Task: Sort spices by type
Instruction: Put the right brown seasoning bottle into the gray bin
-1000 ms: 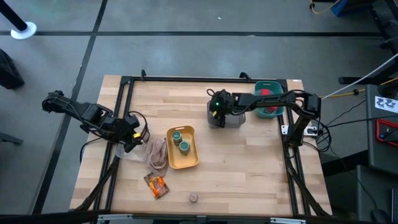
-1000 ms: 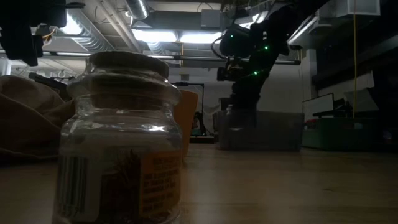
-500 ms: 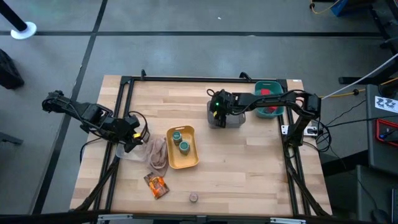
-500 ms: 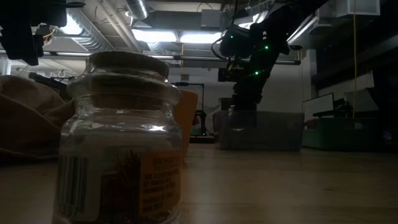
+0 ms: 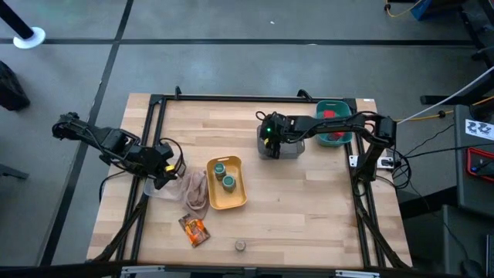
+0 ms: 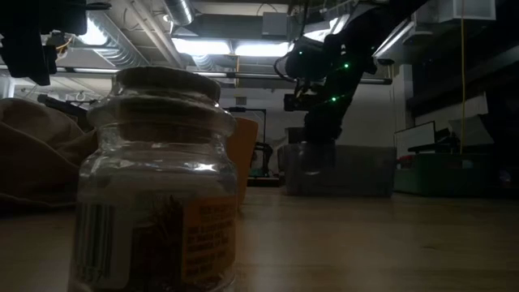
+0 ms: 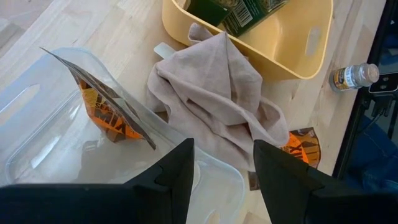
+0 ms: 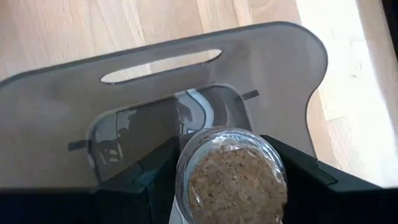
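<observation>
My right gripper (image 5: pixel 270 145) is shut on a tiny cork-lidded round jar (image 8: pixel 235 178) over the grey tray (image 5: pixel 287 147). A like jar (image 5: pixel 241 245) stands near the table's front edge and looms close in the low view (image 6: pixel 154 178). Two green-lidded jars (image 5: pixel 224 174) stand in the yellow tray (image 5: pixel 231 199). Red blocks (image 5: pixel 332 116) lie in the teal tray (image 5: pixel 340 140). My left gripper (image 7: pixel 224 174) hangs open above the clear tray (image 7: pixel 37 118), where an orange-brown sachet (image 7: pixel 106 115) stands on its edge. Another sachet (image 5: pixel 194 229) lies flat on the table. My right gripper pinches the tiny jar by its round sides (image 8: pixel 181 180), just under the cork lid, between its two fingers (image 8: pixel 146 183). The fingers slant down from the table's right. The jar sits upright, cork up, over the grey tray's floor (image 8: pixel 143 134); whether its base touches, I cannot tell.
A crumpled beige cloth (image 5: pixel 194 189) lies between the clear tray and the yellow tray, one edge against the yellow tray's side. A black frame (image 5: pixel 231 99) borders the table. Bare wood (image 5: pixel 309 216) spreads across the table's near right.
</observation>
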